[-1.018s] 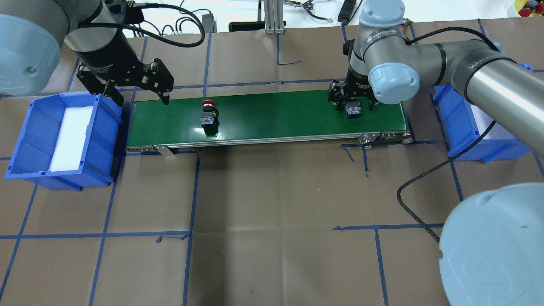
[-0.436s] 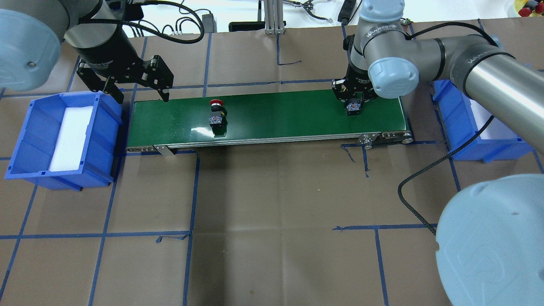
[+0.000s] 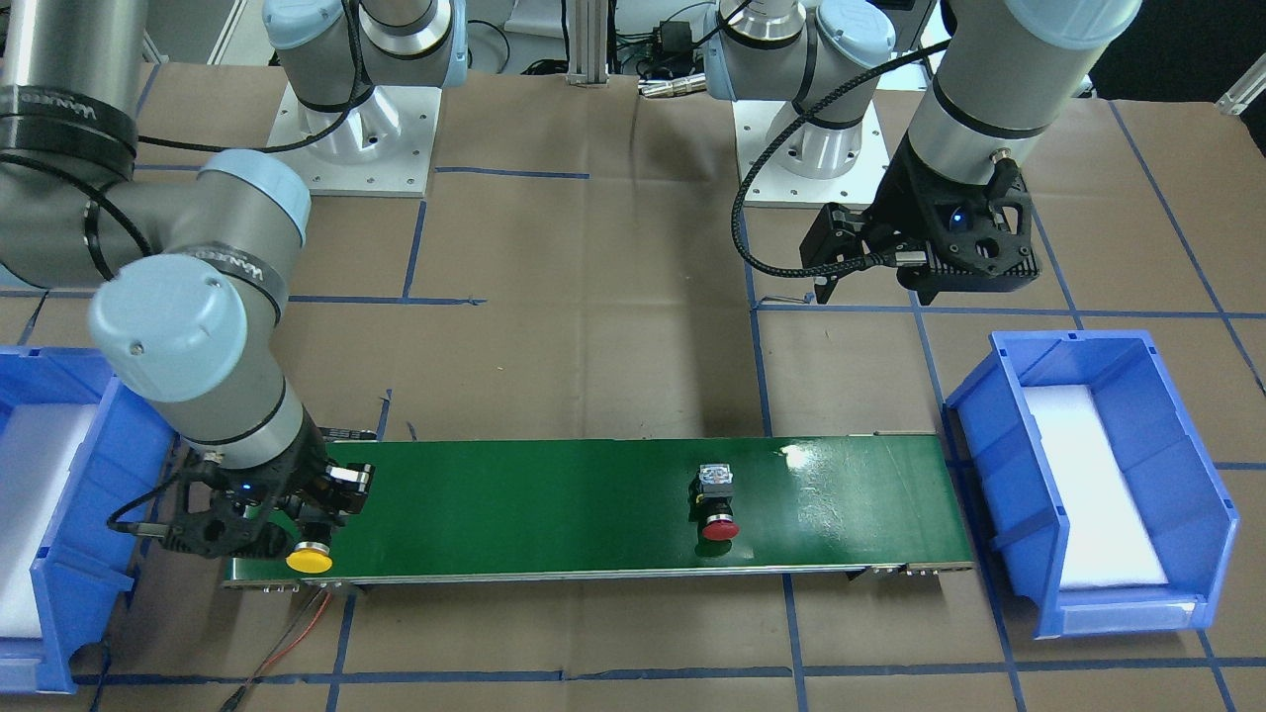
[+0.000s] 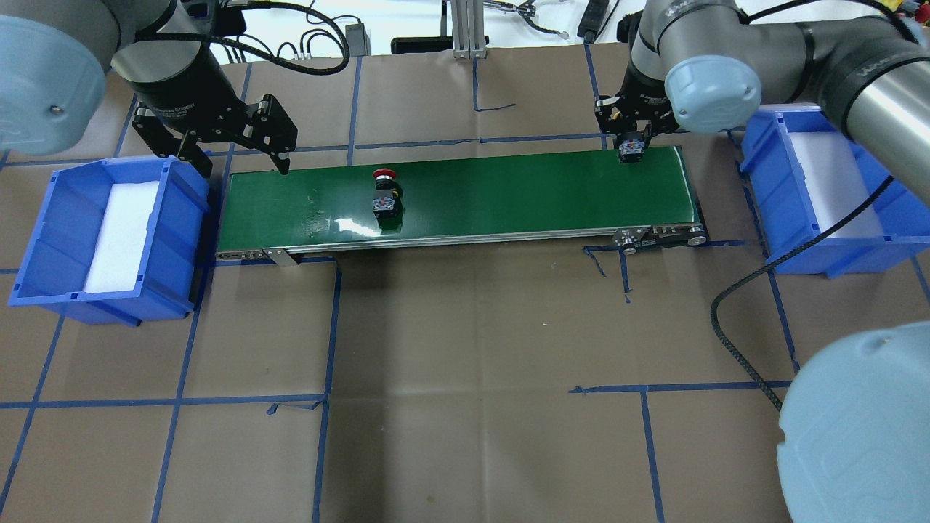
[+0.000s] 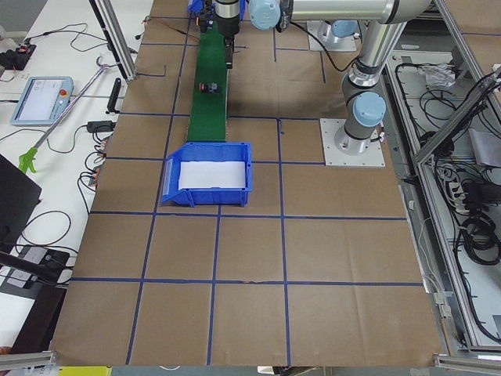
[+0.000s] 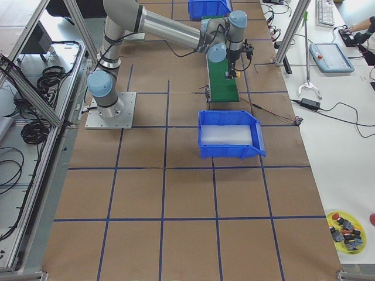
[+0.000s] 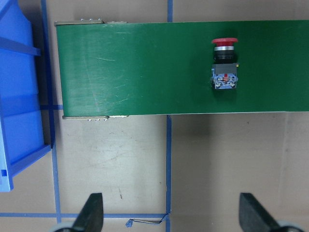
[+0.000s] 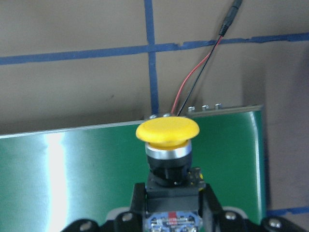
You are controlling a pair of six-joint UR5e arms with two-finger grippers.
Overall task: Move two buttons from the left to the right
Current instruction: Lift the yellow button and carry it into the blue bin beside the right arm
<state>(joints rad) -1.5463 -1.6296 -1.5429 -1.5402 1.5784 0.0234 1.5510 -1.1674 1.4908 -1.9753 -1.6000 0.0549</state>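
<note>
The yellow-capped button (image 8: 167, 131) is held in my right gripper (image 4: 631, 147), which is shut on its black-and-grey body just over the right end of the green conveyor belt (image 4: 508, 196). Its yellow cap also shows in the front view (image 3: 309, 560). The red button (image 4: 385, 192) lies on its side on the belt, left of the middle; it also shows in the left wrist view (image 7: 224, 63) and the front view (image 3: 717, 504). My left gripper (image 4: 240, 156) is open and empty, above the belt's left far corner.
A blue bin (image 4: 43, 240) with white foam stands off the belt's left end. A second blue bin (image 4: 763, 181) with white foam stands off the right end. Brown paper with blue tape lines covers the table. A black cable (image 4: 734, 305) hangs from the right arm.
My right gripper has risen and moved right and away with the yellow button. The red button has travelled right along the belt. My left gripper stayed where it was.
</note>
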